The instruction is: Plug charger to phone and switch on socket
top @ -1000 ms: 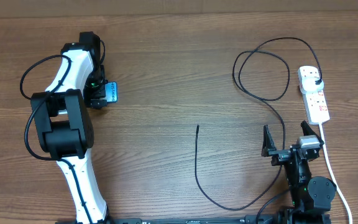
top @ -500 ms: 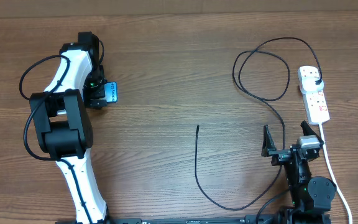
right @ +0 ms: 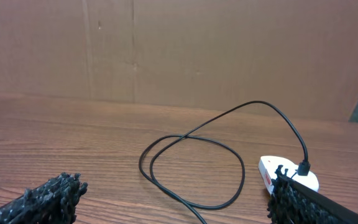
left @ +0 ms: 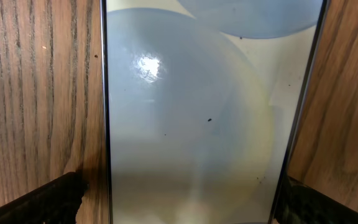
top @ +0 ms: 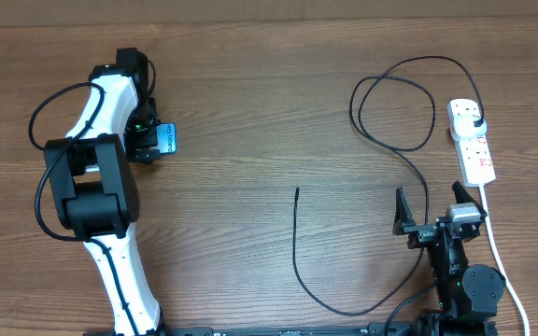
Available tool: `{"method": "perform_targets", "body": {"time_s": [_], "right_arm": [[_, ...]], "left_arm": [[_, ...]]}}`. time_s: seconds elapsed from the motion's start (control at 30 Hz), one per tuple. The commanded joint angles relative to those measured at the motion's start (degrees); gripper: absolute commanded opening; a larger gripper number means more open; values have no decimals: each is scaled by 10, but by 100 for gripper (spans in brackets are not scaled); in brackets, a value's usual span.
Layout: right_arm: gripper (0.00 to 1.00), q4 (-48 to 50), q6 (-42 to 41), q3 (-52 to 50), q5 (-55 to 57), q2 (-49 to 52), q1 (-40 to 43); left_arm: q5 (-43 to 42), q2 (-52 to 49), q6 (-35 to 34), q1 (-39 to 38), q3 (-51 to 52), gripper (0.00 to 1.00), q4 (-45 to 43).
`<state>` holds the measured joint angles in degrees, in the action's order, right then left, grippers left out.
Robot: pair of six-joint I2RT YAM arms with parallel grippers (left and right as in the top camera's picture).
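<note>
The phone (top: 167, 140) lies on the wooden table at the left, its blue screen up. It fills the left wrist view (left: 197, 112), where the screen looks pale. My left gripper (top: 149, 140) (left: 182, 199) is open, with one finger on each side of the phone's long edges and a small gap at the left one. The charger (top: 296, 233) is a thin black cable; its tip (top: 297, 190) lies free mid-table and its plug (top: 475, 122) sits in the white socket strip (top: 474, 154). My right gripper (top: 428, 222) (right: 173, 186) is open and empty, near the front edge.
The charger loops on the table behind the right gripper (right: 253, 103), with the socket strip (right: 269, 168) to its right. The strip's white cord (top: 498, 252) runs down the right side past the right arm. A brown cardboard wall (right: 166, 43) stands behind the table.
</note>
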<state>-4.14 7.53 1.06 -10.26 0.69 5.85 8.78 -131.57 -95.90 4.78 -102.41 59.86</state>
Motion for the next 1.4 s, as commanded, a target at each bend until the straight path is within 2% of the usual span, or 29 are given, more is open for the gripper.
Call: {"method": "perform_targets", "body": {"time_s": [0.0,0.47,0.77,1.37], "right_arm": [[100,2,0,-6,-1,-5,-4],[100,2,0,-6,-1,-5,-4],[100,2,0,-6,-1,-5,-4],[100,2,0,-6,-1,-5,-4]], "left_arm": [[-7,-30,-10,9,24,100,-3],[-9,-30,-4,27,24,100,-3],[-9,-30,33,28,24,100,-15],[-9,-30,33,28,24,100,-16]]}}
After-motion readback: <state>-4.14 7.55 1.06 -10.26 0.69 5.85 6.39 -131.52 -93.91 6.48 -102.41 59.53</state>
